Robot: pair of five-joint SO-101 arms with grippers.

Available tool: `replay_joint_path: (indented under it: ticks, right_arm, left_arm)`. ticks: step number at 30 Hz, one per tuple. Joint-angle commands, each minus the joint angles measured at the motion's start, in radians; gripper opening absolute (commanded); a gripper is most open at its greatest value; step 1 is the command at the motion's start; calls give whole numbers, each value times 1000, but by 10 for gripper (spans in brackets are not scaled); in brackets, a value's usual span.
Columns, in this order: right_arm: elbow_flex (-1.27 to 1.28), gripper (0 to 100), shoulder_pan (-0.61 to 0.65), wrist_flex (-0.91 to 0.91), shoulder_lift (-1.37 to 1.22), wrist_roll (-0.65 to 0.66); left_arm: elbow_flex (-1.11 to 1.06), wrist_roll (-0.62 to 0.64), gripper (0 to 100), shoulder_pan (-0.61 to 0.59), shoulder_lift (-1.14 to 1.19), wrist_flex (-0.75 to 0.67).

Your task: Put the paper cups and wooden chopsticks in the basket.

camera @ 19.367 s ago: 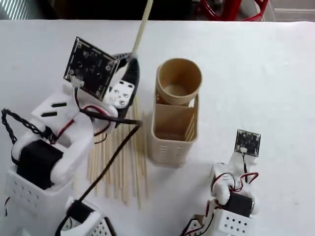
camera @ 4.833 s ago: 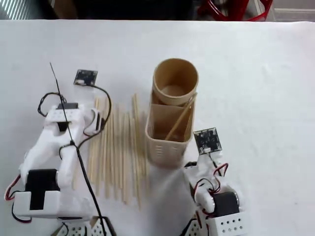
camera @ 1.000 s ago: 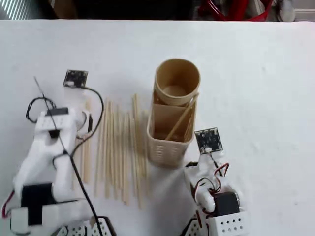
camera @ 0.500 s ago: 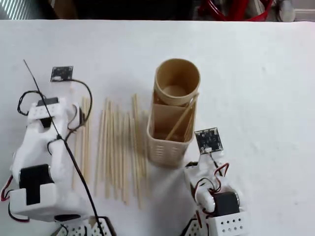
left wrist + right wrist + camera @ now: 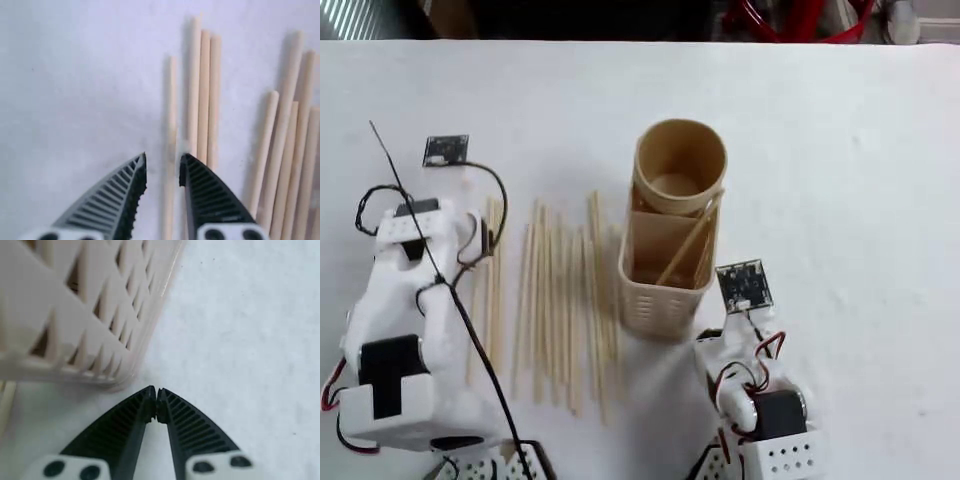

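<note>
Left pincer (image 5: 162,170) is hanging low over the tabletop (image 5: 840,150) with its jaws a little apart, and one thin chopstick (image 5: 171,100) is lying in the gap between them. Nothing is being gripped yet. A tight group of three chopsticks (image 5: 202,95) is lying just beside the jaw on that side, nearly touching it.

I am judging that the step in hand is the picking of one more stick from the outer edge of the row. The next move is asking for the jaws to go down around the thin stick alone and to close on it, then to lift it and carry it over to the basket (image 5: 660,300). The neighbours are the risk: the jaw may be catching them too, or pushing them aside.

From above, the paper cup (image 5: 678,185) is already sitting in the far end of the basket, and a leaning chopstick (image 5: 685,245) is resting inside the near part. Many sticks are lying on the tabletop between the left arm (image 5: 410,300) and the basket. A black cable (image 5: 470,330) is hanging close to them.

Right pincer (image 5: 156,402) is closed and holding nothing, resting just beside the basket wall.
</note>
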State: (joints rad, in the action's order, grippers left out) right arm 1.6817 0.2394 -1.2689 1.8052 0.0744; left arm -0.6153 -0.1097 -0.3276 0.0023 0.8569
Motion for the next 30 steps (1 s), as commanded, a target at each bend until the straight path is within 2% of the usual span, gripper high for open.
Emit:
replay_joint_path:
  ticks: [1, 4, 7, 14, 18, 23, 30]
  right_arm:
    - [9, 19, -2, -5, 5, 2]
    - [9, 19, -2, -5, 4, 2]
    - [9, 19, -4, -5, 2, 2]
    - [9, 19, -8, -4, 1, 2]
    - [9, 19, -8, -4, 1, 2]
    - [9, 19, -8, -4, 1, 2]
    - [9, 19, -8, -4, 1, 2]
  left_arm:
    - [-123, 12, 124, 15, -189, -118]
    - [-310, 12, 124, 42, -398, -264]
    - [-462, 12, 124, 70, -595, -353]
    - [-667, 15, 123, 101, -940, -377]
    - [-772, 14, 121, 186, -1079, -400]
    - [-1056, 8, 124, 206, -1251, -408]
    - [-1085, 11, 121, 213, -1452, -112]
